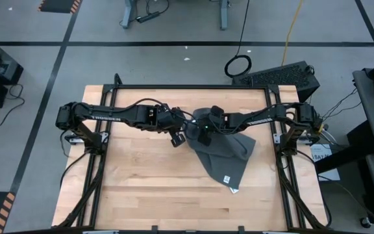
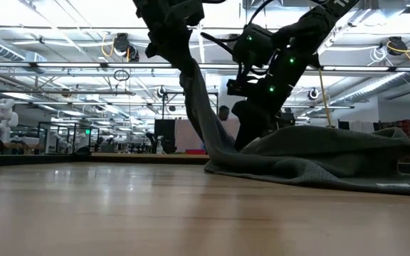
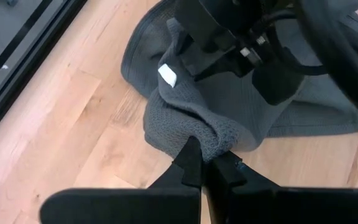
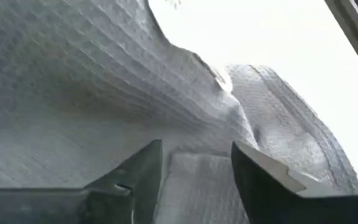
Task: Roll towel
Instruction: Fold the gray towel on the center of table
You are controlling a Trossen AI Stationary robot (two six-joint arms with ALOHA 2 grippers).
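Observation:
The dark grey towel lies crumpled right of the table's middle, one corner with a small white tag pointing toward the near edge. My left gripper is shut on a bunched part at the towel's left side and holds it above the table. My right gripper is open and slants down into the towel's far part. In the right wrist view its two fingers stand on either side of a patch of cloth. My left gripper pinches a bunched fold at the towel's edge between its two shut fingers, slanting down from the table's left. That part is lifted, and the cloth runs down from it fairly taut to the rest of the towel on the table. My right gripper has cloth between its open fingers; whether they touch it I cannot tell.
Bare wooden tabletop lies to the left of the towel and along the near edge. Black frame rails run along the table's left and right sides. A black box and a cable loop sit on the floor beyond the far edge.

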